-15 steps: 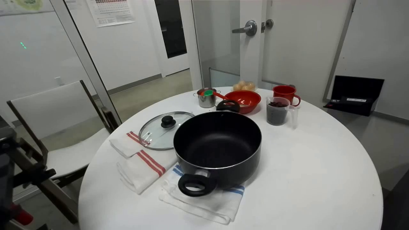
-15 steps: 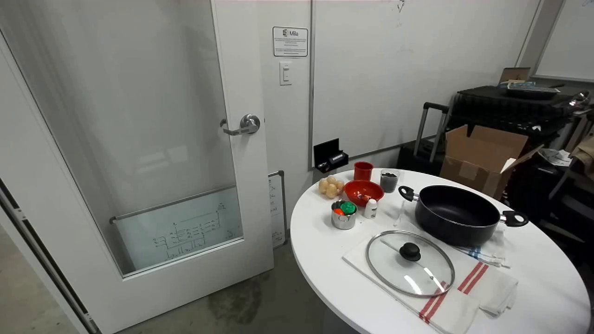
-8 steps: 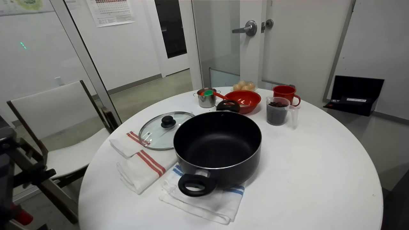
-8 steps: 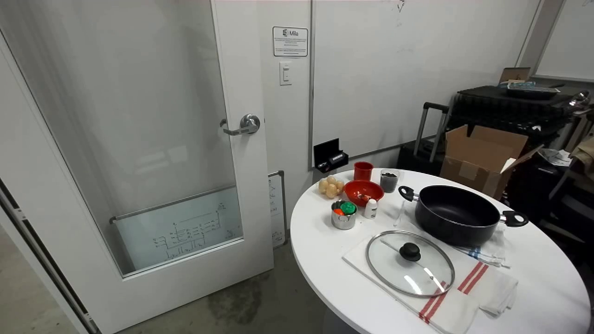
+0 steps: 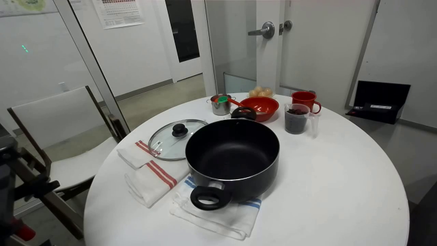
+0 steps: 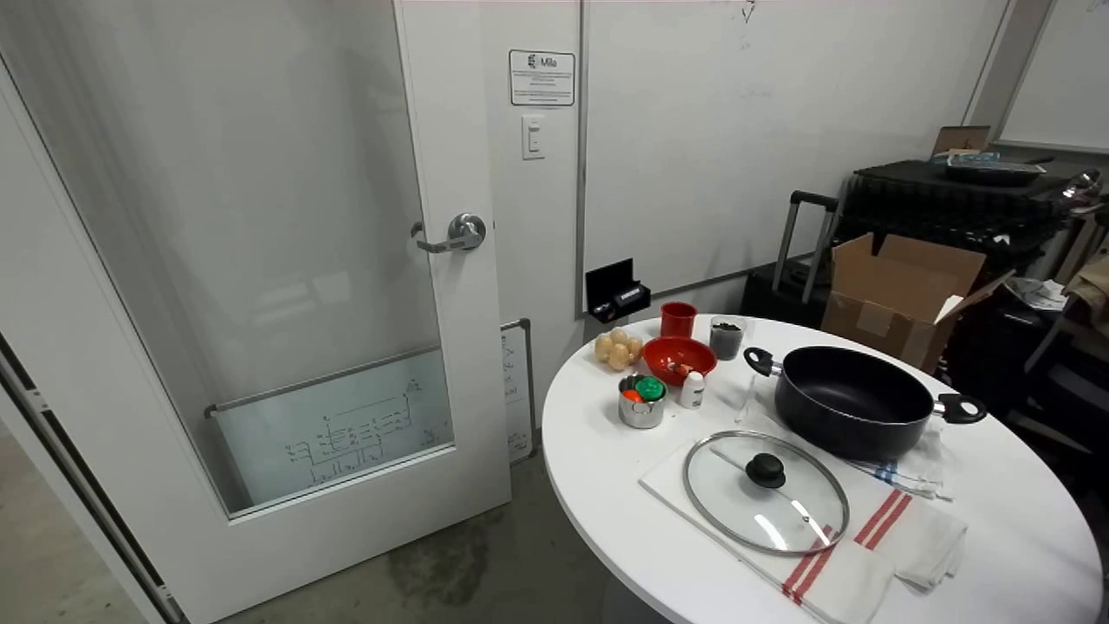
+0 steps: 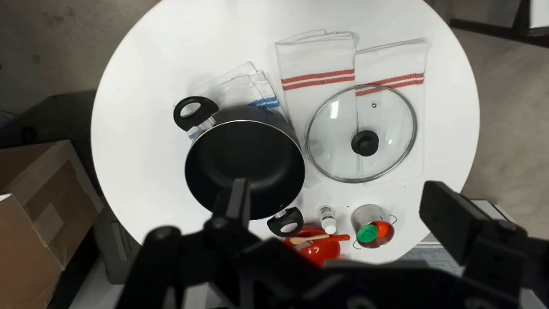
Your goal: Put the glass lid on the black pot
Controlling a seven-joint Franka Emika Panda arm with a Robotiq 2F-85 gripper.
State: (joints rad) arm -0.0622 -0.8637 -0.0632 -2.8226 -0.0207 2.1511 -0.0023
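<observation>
The glass lid [image 5: 167,145] with a metal rim and black knob lies flat, knob up, on a red-striped towel, beside the pot. It also shows in an exterior view [image 6: 736,498] and in the wrist view [image 7: 336,150]. The black pot [image 5: 234,153] stands open and empty on a blue-striped towel, also seen in an exterior view [image 6: 853,394] and in the wrist view [image 7: 244,159]. My gripper [image 7: 336,199] is open and empty, high above the table, its fingers wide apart. The left finger overlaps the pot in the wrist view. Neither exterior view shows the gripper.
On the white round table [image 5: 324,191] stand a red bowl [image 6: 680,351] with utensils, a steel cup [image 6: 642,414], a white bottle [image 6: 692,392], eggs [image 6: 617,348], a red mug [image 5: 303,97] and a measuring cup [image 5: 294,123]. A chair [image 5: 65,119] stands beside the table.
</observation>
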